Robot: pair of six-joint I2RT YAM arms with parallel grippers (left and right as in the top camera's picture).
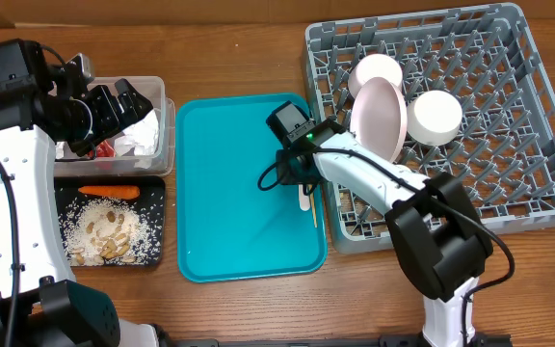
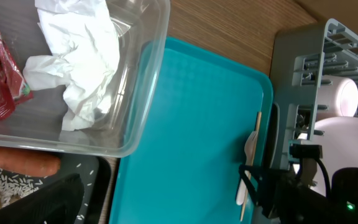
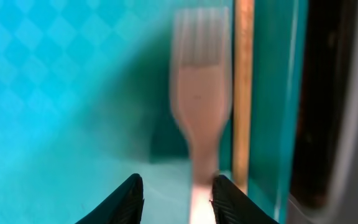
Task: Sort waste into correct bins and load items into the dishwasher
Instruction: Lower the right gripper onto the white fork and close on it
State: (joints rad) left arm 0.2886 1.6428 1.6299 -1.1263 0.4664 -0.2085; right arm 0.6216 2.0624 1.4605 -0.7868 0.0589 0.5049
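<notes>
**Overhead view.** The right pincer [image 1: 298, 179] hangs low over the teal tray [image 1: 229, 212], at the tray edge nearest the dish rack [image 1: 547, 145]. The fork [image 1: 303, 200] lies flat directly below this pincer. The wooden stick [image 1: 314, 208] lies just beside the fork, on the rack side. The left pincer [image 1: 128, 101] is spread and empty above the clear tub [image 1: 168, 145], with the napkins [image 1: 145, 137] beneath it.

**Left wrist view.** The fork [image 2: 249, 146] and the wooden stick [image 2: 257, 134] run parallel. Whether they touch cannot be told. Both lie close to the tray's raised rim.

**Right wrist view.** The right pincer [image 3: 179, 199] is partly spread and pinches nothing. The fork handle passes between its fingers [image 3: 131, 198], off centre and close to the finger on the stick side. The wooden stick lies just outside that finger.

**Hazards, as judged from this pose.**
- Closing off centre is likely to shove the handle sideways rather than clamp it.
- The stick-side finger may land on the wooden stick, or drag it in with the fork.
- The fork lies flat, so the fingertips may skate over it.
- The tray rim and rack wall, close on that side, may obstruct the descent.
</notes>
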